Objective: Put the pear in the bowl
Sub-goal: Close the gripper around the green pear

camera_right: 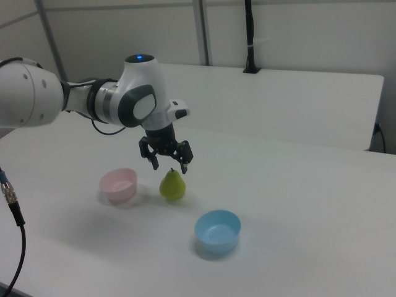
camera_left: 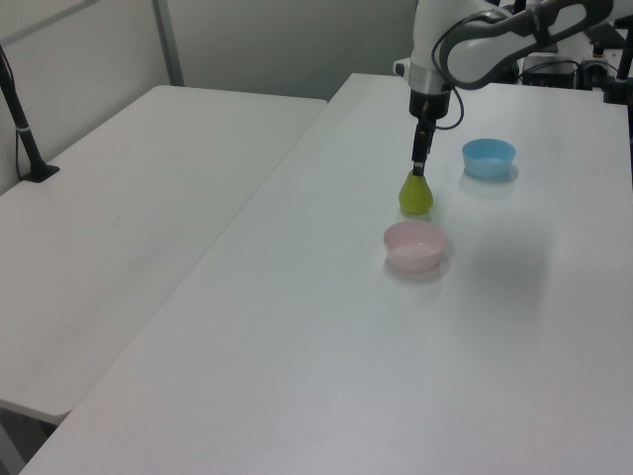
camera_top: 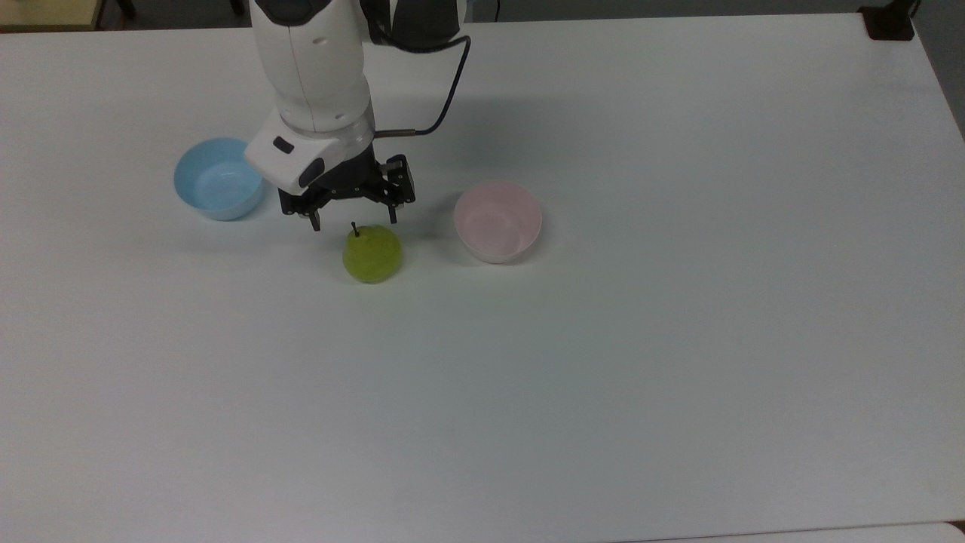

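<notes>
- The pear is seen standing upright on the white table, stem up, between the two bowls.
- In the top view, the pale pink bowl is found just to the pear's right and the light blue bowl farther off to its left; neither bowl is touched by the pear.
- In the right view the order is reversed: the pink bowl lies to the left of the pear, and the blue bowl lies nearer the camera, to the right.
- The gripper is held just above the pear, pointing down, with its fingers spread wide, one to each side of the stem.
- Nothing is gripped by the fingers; in the right view the gripper is seen slightly above the top of the fruit.
- In the left view the gripper is lined up over the neck of the pear, and both bowls are seen empty.
</notes>
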`<action>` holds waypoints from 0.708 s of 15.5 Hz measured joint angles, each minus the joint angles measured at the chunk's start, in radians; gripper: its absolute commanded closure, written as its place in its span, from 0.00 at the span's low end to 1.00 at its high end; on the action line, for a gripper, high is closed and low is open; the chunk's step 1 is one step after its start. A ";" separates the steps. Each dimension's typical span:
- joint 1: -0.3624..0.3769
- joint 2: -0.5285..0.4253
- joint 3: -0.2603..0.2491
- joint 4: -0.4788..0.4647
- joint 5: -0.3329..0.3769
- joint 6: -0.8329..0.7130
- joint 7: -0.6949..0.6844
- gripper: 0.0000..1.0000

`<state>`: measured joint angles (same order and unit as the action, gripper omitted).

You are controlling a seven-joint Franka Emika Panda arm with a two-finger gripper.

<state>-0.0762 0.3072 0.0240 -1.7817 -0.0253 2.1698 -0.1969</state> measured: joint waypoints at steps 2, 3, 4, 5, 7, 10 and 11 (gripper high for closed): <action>0.002 0.022 0.001 -0.002 0.000 0.026 0.009 0.00; 0.003 0.035 0.002 -0.003 0.000 0.040 0.010 0.00; 0.003 0.047 0.003 -0.003 0.000 0.052 0.011 0.10; 0.003 0.060 0.003 -0.003 0.000 0.061 0.011 0.21; 0.004 0.076 0.004 -0.003 0.000 0.068 0.011 0.48; 0.004 0.078 0.004 -0.002 0.000 0.068 0.011 0.79; 0.005 0.078 0.005 -0.003 0.000 0.068 0.011 0.80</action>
<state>-0.0716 0.3855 0.0287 -1.7843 -0.0255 2.2383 -0.1860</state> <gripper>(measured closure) 0.322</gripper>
